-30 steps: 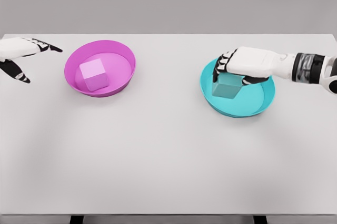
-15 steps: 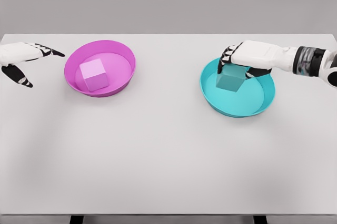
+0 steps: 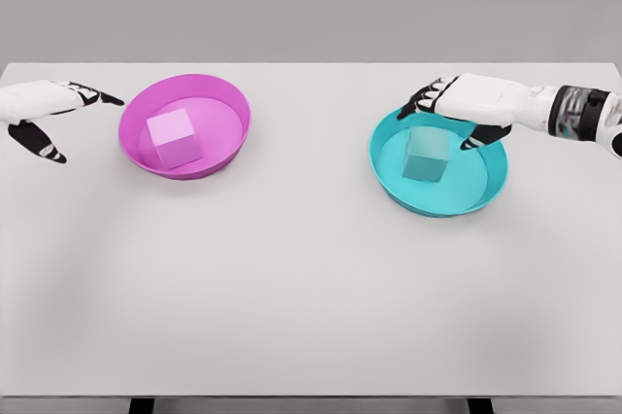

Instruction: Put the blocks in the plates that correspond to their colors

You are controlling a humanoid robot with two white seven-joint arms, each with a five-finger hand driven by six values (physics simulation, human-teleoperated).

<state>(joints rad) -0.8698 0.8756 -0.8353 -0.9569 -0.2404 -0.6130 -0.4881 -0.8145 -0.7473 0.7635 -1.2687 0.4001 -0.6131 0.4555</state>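
A teal block (image 3: 426, 155) rests inside the teal plate (image 3: 483, 190) at the right of the table. My right hand (image 3: 449, 115) hovers just above and behind the block, fingers spread, touching nothing. In the magenta plate (image 3: 228, 113) at the left sits a pink block (image 3: 173, 137). My left hand (image 3: 60, 115) hangs open near the table's left edge, a short way left of the magenta plate.
The white table (image 3: 311, 278) stretches wide in front of both plates, with its front edge near the bottom of the view. A grey wall stands behind the table.
My right hand has let go of the teal block, opened and lifted back to the right; the block now lies in the teal plate. My left hand shifted slightly.
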